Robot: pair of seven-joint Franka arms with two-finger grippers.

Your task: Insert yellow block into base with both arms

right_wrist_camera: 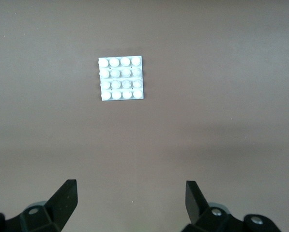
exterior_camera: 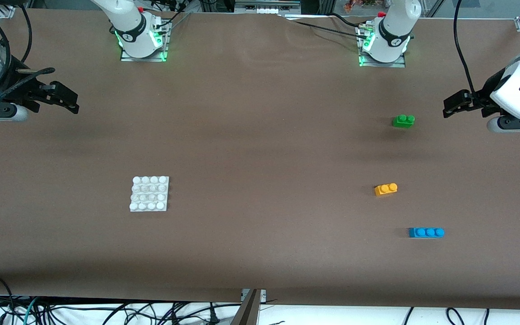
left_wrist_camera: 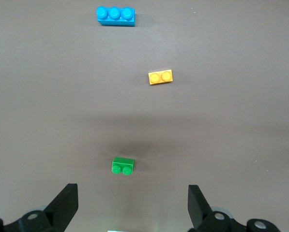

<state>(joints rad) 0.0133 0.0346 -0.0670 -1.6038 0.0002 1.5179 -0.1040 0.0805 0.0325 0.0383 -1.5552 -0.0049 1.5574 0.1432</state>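
Both pincers spread wide, holding nothing.
The left gripper (exterior_camera: 450, 107) hangs above the table near the green brick (exterior_camera: 403, 121); the yellow block (exterior_camera: 385, 189) lies untouched, the right gripper (exterior_camera: 68, 101) well apart from the base (exterior_camera: 149, 194).

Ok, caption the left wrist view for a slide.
Open left gripper above green brick, yellow block, blue brick.

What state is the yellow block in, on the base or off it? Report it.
Off. The yellow block lies studs-up on the bare table, toward the left arm's end, apart from the base, whose studs are all uncovered.
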